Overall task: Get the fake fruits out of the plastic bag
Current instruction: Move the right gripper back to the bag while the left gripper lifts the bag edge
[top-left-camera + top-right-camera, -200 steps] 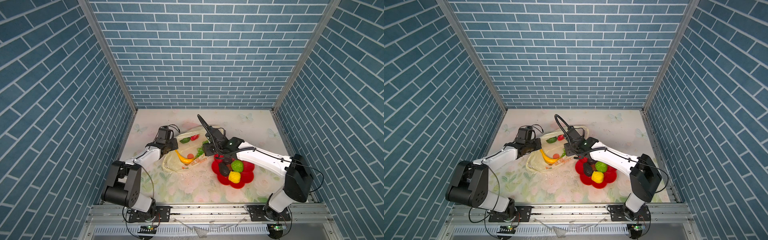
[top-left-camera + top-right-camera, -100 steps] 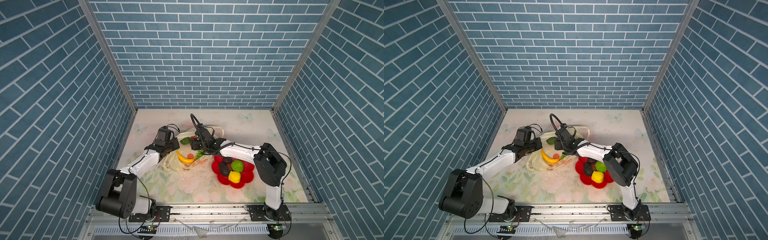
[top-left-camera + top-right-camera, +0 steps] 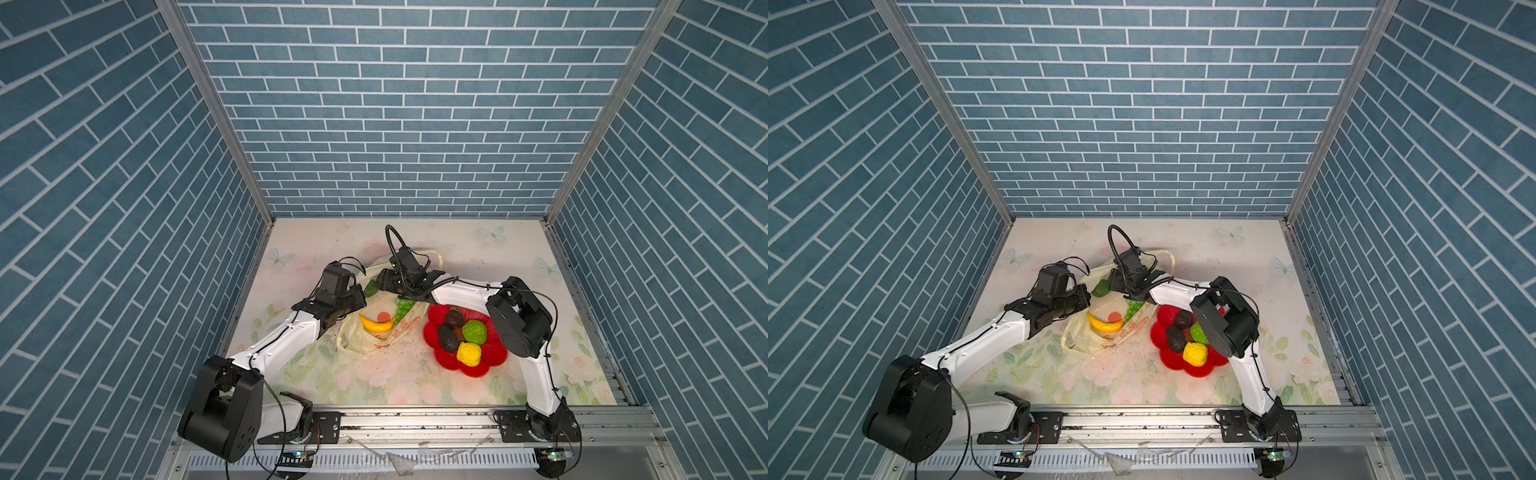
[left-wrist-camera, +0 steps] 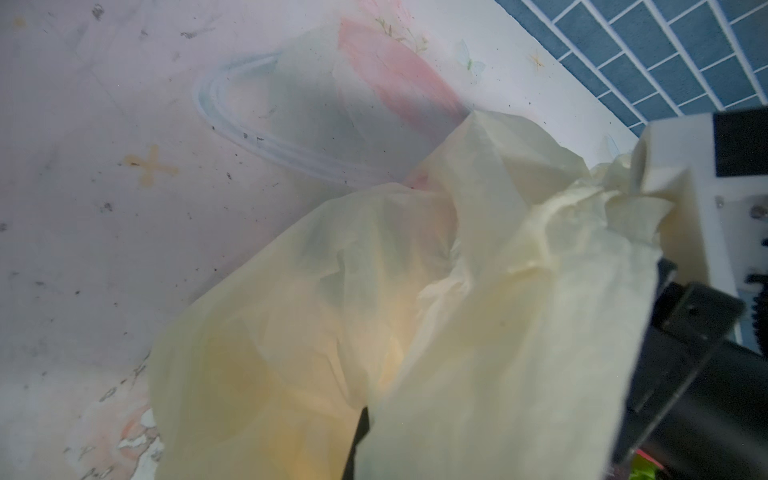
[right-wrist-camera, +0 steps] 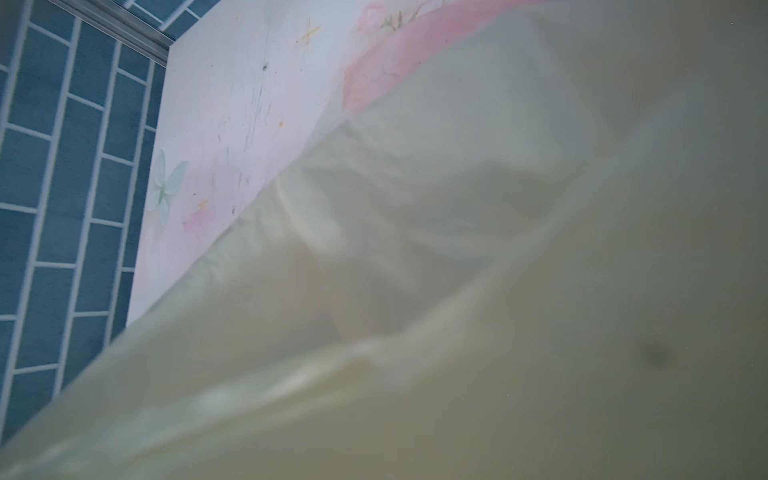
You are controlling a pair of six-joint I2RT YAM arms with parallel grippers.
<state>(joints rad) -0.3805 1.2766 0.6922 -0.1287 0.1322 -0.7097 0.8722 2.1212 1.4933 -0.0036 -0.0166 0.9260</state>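
- So, the plastic bag (image 3: 361,338) lies a bit left of the middle of the bench (image 3: 415,382). Its mouth points at the far edge and its bottom at the near edge.
- At the left rim of the mouth, the left gripper (image 3: 358,298) is clamped tight on the film. We reckon it's holding that side up. The left wrist view is mostly crumpled yellow film bunching toward it.
- From the right-edge side, the right gripper (image 3: 383,286) pokes into the mouth. We honestly can't tell how wide its jaws stand. Both top views only show its back, and film blankets the right wrist view. We can't see it holding anything.
- What matters most is the green round fruit (image 3: 371,288). It sits just beside the right gripper on its left-edge side, between the two grippers. The left arm is busy with the film, so the right arm is the near, free one.
- On the near-edge side of the right gripper, under its wrist, lies the grape bunch (image 3: 403,307).
- Deeper in the bag is the banana (image 3: 376,327). Its long axis runs roughly along the near edge, with both tips curling toward the far edge.
- Over on the red plate (image 3: 496,360), right of the bag, we count two dark brown pieces (image 3: 454,318), a green knobbly ball (image 3: 474,331) and a yellow knobbly ball (image 3: 468,353). We'd call it about halfway done.
- Our guess is the next move is a short sideways shift toward the left edge. The risk is film slipping between pad and fruit.
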